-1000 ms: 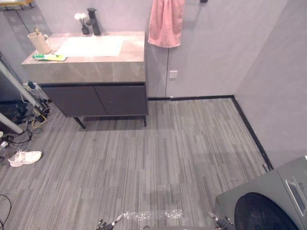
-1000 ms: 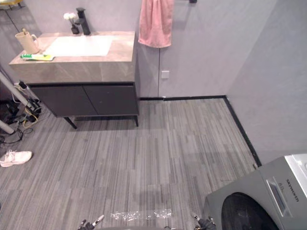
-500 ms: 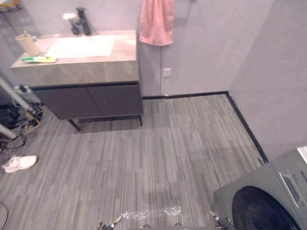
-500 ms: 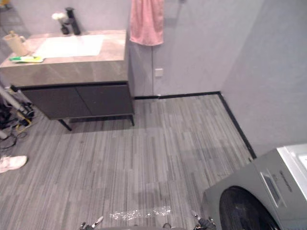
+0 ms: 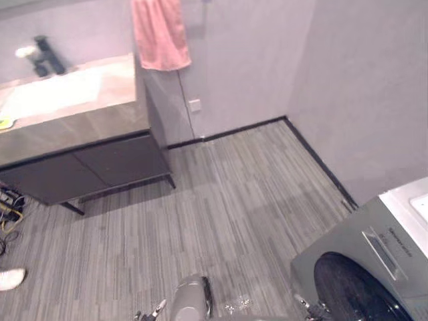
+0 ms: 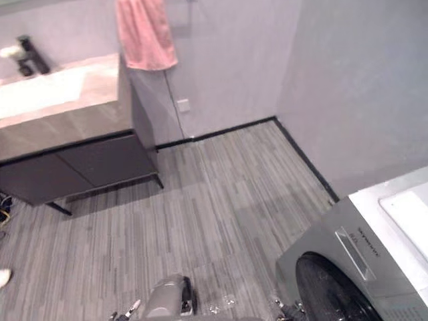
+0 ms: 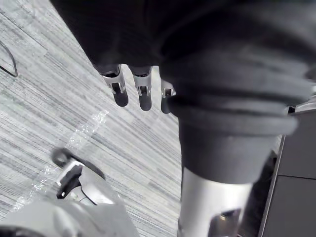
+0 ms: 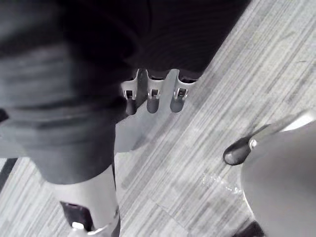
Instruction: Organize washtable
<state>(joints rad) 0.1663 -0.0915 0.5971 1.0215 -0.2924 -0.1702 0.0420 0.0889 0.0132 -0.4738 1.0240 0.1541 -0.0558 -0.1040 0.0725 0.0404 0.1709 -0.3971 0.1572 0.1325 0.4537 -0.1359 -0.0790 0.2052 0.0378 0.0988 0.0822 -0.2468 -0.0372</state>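
The washtable [image 5: 73, 126], a grey stone top over dark cabinet doors, stands against the far wall at the upper left. Its white basin [image 5: 52, 94] has a black tap [image 5: 51, 55] and small white flowers [image 5: 27, 52] behind it. A green item [image 5: 5, 123] lies at the counter's left end, cut off by the view's edge. A pink towel [image 5: 159, 33] hangs on the wall beside the counter. My left hand [image 7: 144, 94] hangs over the striped floor with straight fingers, holding nothing. My right hand [image 8: 153, 97] hangs the same way, also holding nothing. Both are far from the washtable.
A grey washing machine [image 5: 364, 264] with a dark round door stands at the lower right. A white shoe [image 5: 10, 278] and cables [image 5: 8, 204] lie on the floor at the left. A wall socket [image 5: 194, 105] sits below the towel. Grey striped floor [image 5: 227, 200] stretches between me and the washtable.
The camera has swung to the right and tilted, so the washtable sits further left and the cup on it has left the view. The things themselves have not moved.
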